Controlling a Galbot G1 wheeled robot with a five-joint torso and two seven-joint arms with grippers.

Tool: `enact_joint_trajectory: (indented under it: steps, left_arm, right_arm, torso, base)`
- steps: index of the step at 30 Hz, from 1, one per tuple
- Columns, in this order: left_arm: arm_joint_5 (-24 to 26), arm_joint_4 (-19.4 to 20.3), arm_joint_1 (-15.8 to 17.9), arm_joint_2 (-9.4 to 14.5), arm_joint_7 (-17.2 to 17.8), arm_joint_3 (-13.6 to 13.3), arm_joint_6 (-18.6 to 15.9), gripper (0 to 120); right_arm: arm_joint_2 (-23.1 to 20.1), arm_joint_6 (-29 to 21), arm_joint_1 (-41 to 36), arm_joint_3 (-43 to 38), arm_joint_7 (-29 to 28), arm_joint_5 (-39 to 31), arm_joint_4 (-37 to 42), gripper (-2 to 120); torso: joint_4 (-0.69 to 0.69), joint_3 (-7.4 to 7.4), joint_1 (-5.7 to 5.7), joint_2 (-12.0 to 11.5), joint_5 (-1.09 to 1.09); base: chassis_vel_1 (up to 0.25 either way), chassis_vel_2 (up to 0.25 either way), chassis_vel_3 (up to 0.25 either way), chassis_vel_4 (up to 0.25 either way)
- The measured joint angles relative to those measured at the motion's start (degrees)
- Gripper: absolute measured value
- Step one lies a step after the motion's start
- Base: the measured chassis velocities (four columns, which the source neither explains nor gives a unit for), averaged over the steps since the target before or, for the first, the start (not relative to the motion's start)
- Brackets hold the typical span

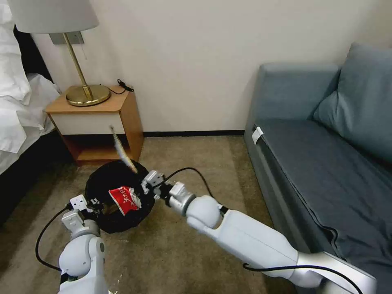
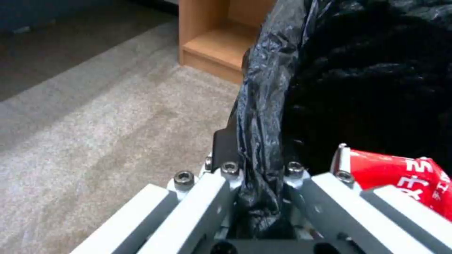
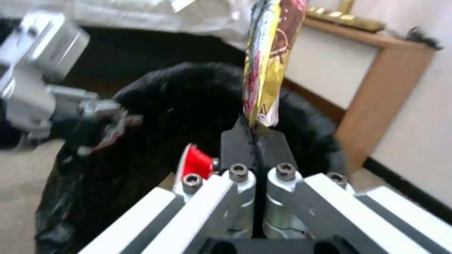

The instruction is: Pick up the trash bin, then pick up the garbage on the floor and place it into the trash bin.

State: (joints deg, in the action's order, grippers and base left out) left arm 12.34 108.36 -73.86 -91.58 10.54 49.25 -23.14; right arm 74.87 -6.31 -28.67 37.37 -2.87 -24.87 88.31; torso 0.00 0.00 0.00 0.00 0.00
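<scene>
The trash bin [image 1: 109,179], lined with a crinkled black bag, stands on the carpet in front of the nightstand. My left gripper [image 1: 97,203] is shut on the near rim of the trash bin [image 2: 263,116]. A red-and-white snack packet [image 1: 125,199] lies inside it, and that packet [image 2: 405,178] also sits close beside the left fingers. My right gripper [image 1: 140,176] hangs over the bin's right rim, shut on the lower end of a gold-and-dark wrapper [image 1: 121,150]. The wrapper [image 3: 266,60] stands up from the fingertips [image 3: 240,137] above the bin [image 3: 188,95].
A wooden nightstand [image 1: 122,110] with a brass lamp [image 1: 87,94] stands against the wall just behind the bin. A bed with white linen [image 1: 18,110] is at the left. A blue-grey sofa [image 1: 326,163] lines the right. Beige carpet [image 1: 179,253] lies between them.
</scene>
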Motion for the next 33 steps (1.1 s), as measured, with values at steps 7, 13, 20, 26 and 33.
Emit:
enact_joint_trajectory:
  steps: [7,13,20,26,33]
  left_arm:
    - [0.04,0.01,0.05,-0.17,0.24,0.20,-0.08,1]
    - [-0.08,0.14,0.14,-0.43,0.59,-0.21,-0.46,1]
    - [-0.41,0.36,0.17,-0.46,0.80,-0.37,-0.62,1]
    - [-0.48,0.45,-0.02,-0.47,0.85,-0.35,-0.62,1]
    - [-0.50,0.46,0.05,-0.49,1.01,-0.26,-0.66,1]
  right_arm:
    - [1.84,1.57,-0.80,1.66,-0.05,1.57,-4.96,0]
    - [2.43,2.64,-1.84,2.08,0.02,3.13,-7.82,0]
    - [3.05,3.11,-2.02,3.02,0.18,4.28,-9.94,0]
    - [3.55,2.11,-2.38,3.30,-0.33,5.69,-10.81,0]
    - [3.29,1.44,-2.60,3.78,-0.53,6.88,-9.66,28]
  torso:
    - [0.00,0.00,0.00,0.00,0.00]
    - [-0.02,0.00,0.00,0.00,0.01]
    - [-0.02,0.00,0.00,0.00,0.02]
    - [-0.02,0.00,0.00,0.00,0.00]
    - [-0.01,0.00,0.00,0.00,0.01]
  base:
    - [0.000,0.000,0.000,0.000]
    - [0.000,0.000,0.000,0.000]
    - [0.000,0.000,0.000,0.000]
    - [0.000,0.000,0.000,0.000]
    - [0.000,0.000,0.000,0.000]
